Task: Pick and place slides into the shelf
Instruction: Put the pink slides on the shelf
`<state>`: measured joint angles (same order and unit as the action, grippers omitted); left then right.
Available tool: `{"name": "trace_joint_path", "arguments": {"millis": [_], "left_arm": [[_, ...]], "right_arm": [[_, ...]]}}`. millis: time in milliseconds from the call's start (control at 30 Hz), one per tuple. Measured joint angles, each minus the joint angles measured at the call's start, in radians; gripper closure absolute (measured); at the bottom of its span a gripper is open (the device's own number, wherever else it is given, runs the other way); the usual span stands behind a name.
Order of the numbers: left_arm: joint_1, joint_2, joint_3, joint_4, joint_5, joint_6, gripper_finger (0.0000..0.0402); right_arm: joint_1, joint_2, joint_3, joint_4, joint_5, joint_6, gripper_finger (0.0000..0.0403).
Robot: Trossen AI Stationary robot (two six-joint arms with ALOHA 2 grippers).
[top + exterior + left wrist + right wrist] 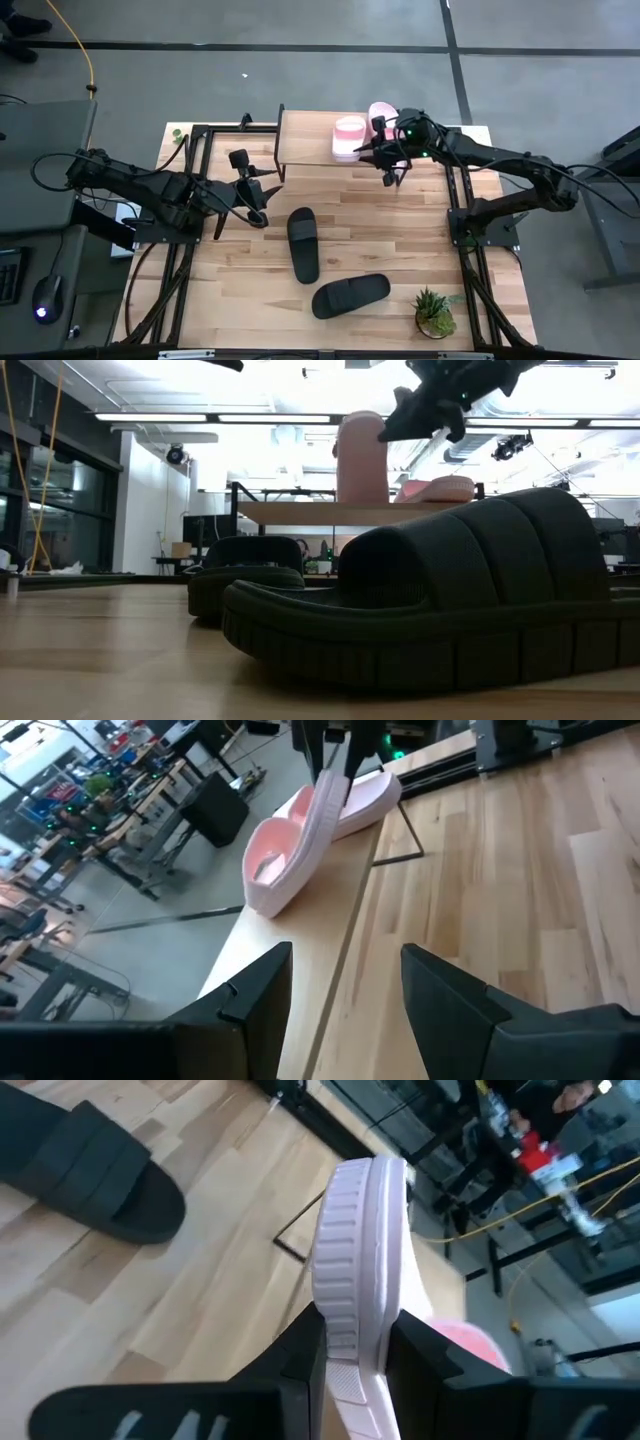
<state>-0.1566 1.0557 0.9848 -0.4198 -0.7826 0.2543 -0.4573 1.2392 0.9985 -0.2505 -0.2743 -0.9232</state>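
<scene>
Spanning most of the high view, the wooden table (400, 230) carries everything else. At its far edge stands the shelf (305, 148), a low rack with a light board on thin black legs.

The right arm reaches across from the right side to the shelf's right end, where the right gripper (388, 160) has its fingers (300, 1355) closed on the edge of a pink slide (362, 1250). The right wrist view shows the ribbed sole pinched between the two fingers, and the low view shows this slide (361, 457) standing on edge on the shelf board. The second pink slide (381, 118) lies just to its right on the same board, close enough that I cannot tell whether the two touch.

The left arm comes in from the left side, its left gripper (258, 192) over the table near the shelf's left legs, fingers (255, 1000) apart and holding nothing.

Two black slides lie on the table nearer the front. One black slide (303, 244) lies near the middle, its length running front to back. The other black slide (350, 295) lies crosswise just beside it, closer to the front edge. A small potted plant (434, 312) sits at the front right corner, well apart from the shelf
</scene>
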Motion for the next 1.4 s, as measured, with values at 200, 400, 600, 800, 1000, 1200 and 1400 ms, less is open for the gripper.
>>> {"name": "trace_joint_path", "arguments": {"millis": [200,400,600,800,1000,1200,1400], "left_arm": [[0.000,0.000,0.000,-0.002,0.008,-0.014,0.0229],[0.000,0.000,0.000,-0.004,0.015,-0.027,0.0229],[0.000,0.000,0.000,-0.010,0.023,-0.027,0.0229],[0.000,0.001,0.000,-0.028,0.042,-0.042,0.0229],[0.000,0.001,0.000,-0.034,0.044,-0.050,0.0229],[0.000,0.001,0.000,-0.034,0.044,-0.051,0.0229],[0.000,0.001,0.000,-0.034,0.044,-0.051,0.0229]], "right_arm": [[0.001,-0.001,0.000,-0.067,0.051,0.024,0.0339],[-0.001,0.000,0.000,-0.113,0.116,0.029,0.0339],[0.000,0.000,0.000,-0.122,0.140,0.045,0.0339],[0.000,0.000,0.000,-0.149,0.163,0.064,0.0339],[-0.001,0.000,0.000,-0.182,0.204,0.086,0.0338],[0.000,0.000,0.000,-0.187,0.204,0.089,0.0319],[0.000,0.001,0.000,-0.192,0.204,0.116,0.0294]]}}
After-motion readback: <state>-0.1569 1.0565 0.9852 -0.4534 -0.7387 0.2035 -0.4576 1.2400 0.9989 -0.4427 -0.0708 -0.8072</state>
